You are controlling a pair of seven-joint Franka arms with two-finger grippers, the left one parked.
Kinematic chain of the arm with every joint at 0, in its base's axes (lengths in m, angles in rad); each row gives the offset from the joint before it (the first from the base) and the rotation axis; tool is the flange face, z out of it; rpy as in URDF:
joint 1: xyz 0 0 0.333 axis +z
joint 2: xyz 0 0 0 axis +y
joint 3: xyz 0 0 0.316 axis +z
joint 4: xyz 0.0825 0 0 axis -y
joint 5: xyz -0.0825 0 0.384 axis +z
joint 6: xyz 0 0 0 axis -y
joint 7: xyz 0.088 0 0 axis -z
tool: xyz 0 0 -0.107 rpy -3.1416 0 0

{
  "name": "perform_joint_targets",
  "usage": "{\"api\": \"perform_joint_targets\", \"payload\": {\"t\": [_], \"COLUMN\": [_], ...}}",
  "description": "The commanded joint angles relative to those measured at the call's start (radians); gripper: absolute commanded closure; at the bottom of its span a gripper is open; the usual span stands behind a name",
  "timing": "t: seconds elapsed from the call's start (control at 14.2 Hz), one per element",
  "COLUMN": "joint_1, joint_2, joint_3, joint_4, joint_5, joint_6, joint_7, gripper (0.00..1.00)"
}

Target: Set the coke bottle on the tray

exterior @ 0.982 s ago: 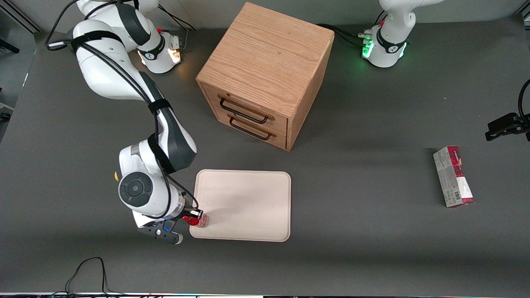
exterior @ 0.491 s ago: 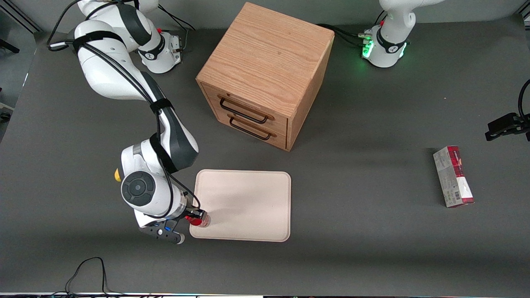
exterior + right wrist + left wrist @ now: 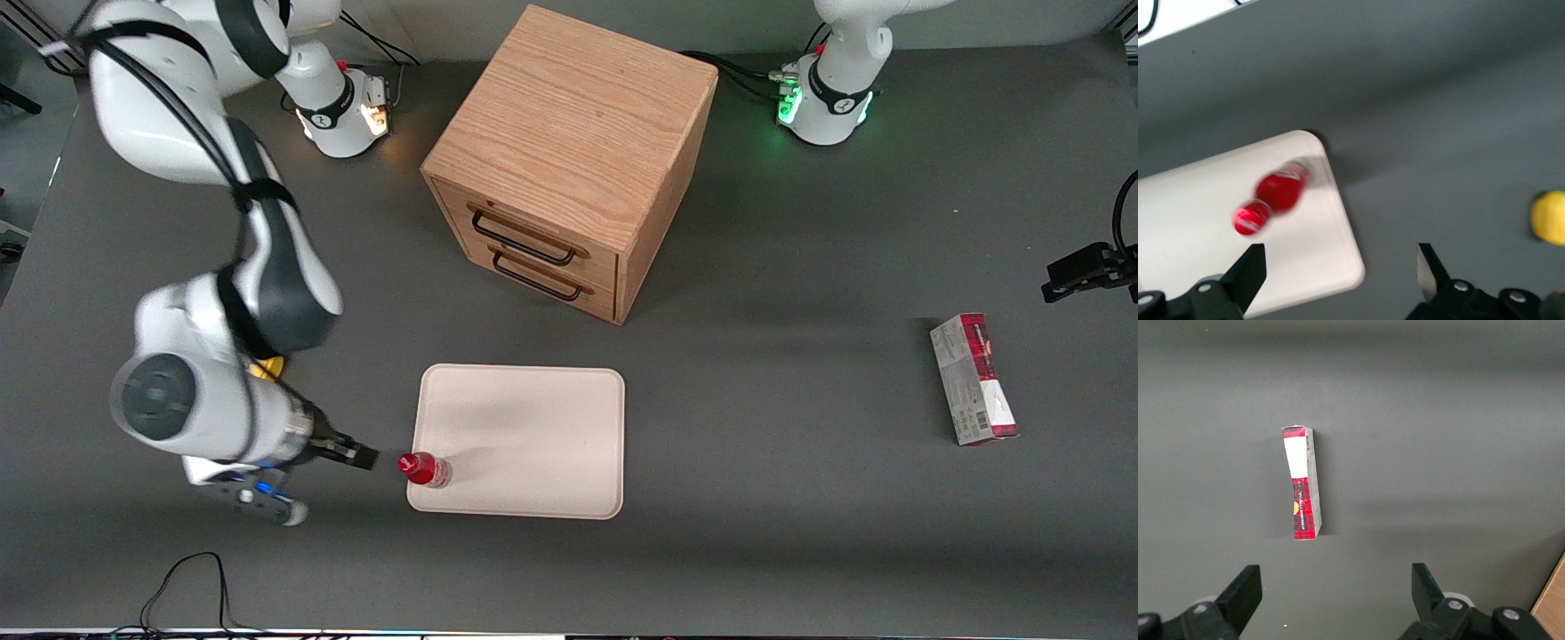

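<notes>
Coke bottle [image 3: 425,468] upright on tray [image 3: 533,427] corner nearest the working arm; gripper [image 3: 360,458] beside the tray, jaws spread and holding nothing; placement judged done, only arm withdrawal seemingly left.

On the table: one slim red coke bottle [image 3: 424,468], one flat cream-beige tray [image 3: 533,427], one wooden two-drawer cabinet [image 3: 569,160], one red-and-grey carton [image 3: 973,380], one yellow lump [image 3: 267,366], and one end effector [image 3: 360,458] just beside the tray.
</notes>
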Motion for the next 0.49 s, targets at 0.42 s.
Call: {"api": "perform_joint_targets", "payload": {"t": [0.42], "joint_1": [0.002], "joint_2": [-0.809], "joint_3": [-0.278], "joint_4": [-0.906], "joint_5": [0.114], "joint_6": [0.054], "joint_7": [-0.534], "gripper": [0.00]}}
